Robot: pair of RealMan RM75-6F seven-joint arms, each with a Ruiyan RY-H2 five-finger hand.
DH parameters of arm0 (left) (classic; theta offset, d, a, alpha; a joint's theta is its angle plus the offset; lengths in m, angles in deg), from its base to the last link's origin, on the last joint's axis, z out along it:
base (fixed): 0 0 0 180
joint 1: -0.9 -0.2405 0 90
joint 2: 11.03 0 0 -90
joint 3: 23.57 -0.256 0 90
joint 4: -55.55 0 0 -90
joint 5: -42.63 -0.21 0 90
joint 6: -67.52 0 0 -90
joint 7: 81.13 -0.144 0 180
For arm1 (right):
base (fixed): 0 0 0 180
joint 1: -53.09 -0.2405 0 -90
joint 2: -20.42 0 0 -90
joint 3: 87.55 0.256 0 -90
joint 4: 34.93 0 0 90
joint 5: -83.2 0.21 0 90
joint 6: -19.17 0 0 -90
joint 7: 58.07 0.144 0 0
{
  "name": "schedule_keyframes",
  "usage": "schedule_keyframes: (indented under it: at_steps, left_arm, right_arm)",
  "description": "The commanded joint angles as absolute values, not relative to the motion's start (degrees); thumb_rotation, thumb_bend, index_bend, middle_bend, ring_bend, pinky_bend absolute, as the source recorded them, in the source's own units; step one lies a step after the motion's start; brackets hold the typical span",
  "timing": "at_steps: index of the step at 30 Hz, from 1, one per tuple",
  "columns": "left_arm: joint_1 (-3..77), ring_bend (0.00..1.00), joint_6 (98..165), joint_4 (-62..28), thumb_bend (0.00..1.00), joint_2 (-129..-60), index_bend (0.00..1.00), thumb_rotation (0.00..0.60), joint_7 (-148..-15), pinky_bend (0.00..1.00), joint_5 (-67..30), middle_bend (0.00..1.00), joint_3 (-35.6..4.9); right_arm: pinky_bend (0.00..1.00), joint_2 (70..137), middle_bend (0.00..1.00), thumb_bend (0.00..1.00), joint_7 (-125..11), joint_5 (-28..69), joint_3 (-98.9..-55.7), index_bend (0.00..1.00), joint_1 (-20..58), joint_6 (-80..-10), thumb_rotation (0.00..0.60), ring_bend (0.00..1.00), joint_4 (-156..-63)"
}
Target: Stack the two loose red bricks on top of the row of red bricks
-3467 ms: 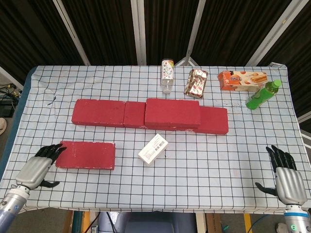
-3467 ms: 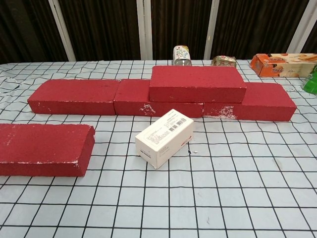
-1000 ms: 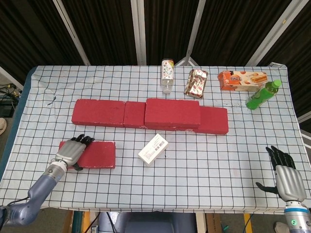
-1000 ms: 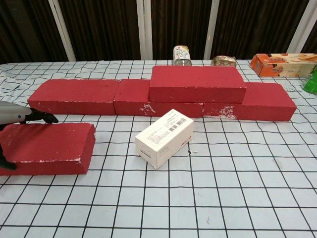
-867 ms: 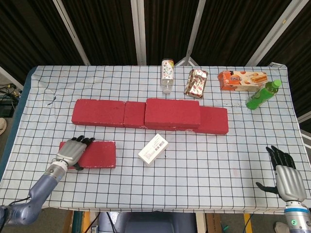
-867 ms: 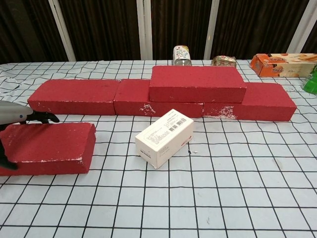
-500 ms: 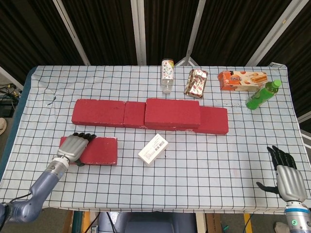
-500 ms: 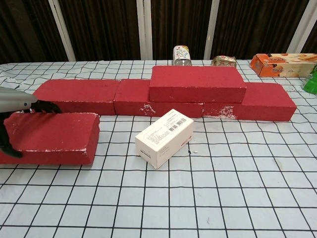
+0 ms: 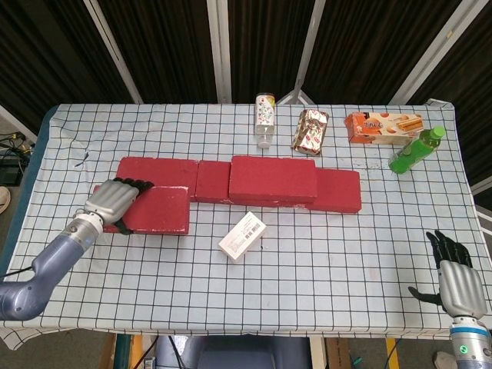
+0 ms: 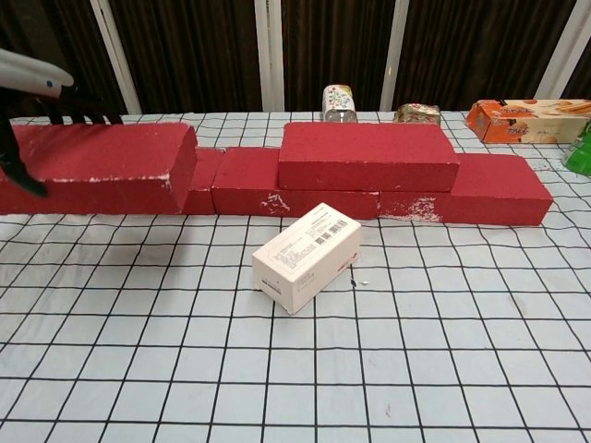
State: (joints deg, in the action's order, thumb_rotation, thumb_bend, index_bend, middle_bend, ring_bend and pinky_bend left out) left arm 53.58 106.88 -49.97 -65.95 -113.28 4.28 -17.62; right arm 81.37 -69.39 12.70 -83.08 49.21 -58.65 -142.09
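Head view: the checked table carries the row of red bricks, with one brick already stacked on top of it. At nine o'clock the left hand grips the loose red brick, fingers over its top, lifted in front of the row's left end. At four o'clock the right hand rests with fingers spread, holding nothing. A white box lies centre.
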Motion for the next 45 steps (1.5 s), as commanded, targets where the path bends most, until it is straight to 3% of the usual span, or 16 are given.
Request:
schedule_keyframes:
  at_steps: [1,6,19,28,45]
  left_arm:
    - [55.73,0.16,106.12,-46.66,0.14,-65.75,0.23,0.600,-112.35,0.24,4.95,0.21,-16.32]
    - [57.37,0.16,104.10,-40.98,0.14,-68.54,0.23,0.600,-109.69,0.24,5.40,0.20,-15.38]
    - [65.58,0.15,94.33,-25.53,0.14,-77.62,0.26,0.600,-108.36,0.24,8.45,0.19,-17.46]
    - [68.28,0.15,88.45,-17.42,0.14,-82.31,0.26,0.600,-103.35,0.24,5.45,0.18,-16.77]
    - [70.46,0.15,84.70,-6.56,0.14,-88.32,0.26,0.600,-96.77,0.24,-0.14,0.18,-17.40]
  right_arm:
    - [0.00,81.94,0.03,0.15,-70.56,13.70,-82.80,0.00,49.04,-58.88,0.600,0.01,-142.16]
    - [0.00,82.75,0.03,0.16,-72.55,15.43,-82.40,0.00,48.84,-59.29,0.600,0.01,-142.21]
    - [0.00,84.50,0.03,0.16,-76.68,20.70,-80.82,0.00,48.16,-60.30,0.600,0.01,-141.62]
    - [0.00,85.95,0.03,0.15,-77.21,21.57,-79.90,0.00,47.97,-61.87,0.600,0.01,-139.89]
    - [0.00,86.92,0.03,0.15,-78.42,21.36,-80.06,0.00,48.31,-63.53,0.600,0.01,-139.78]
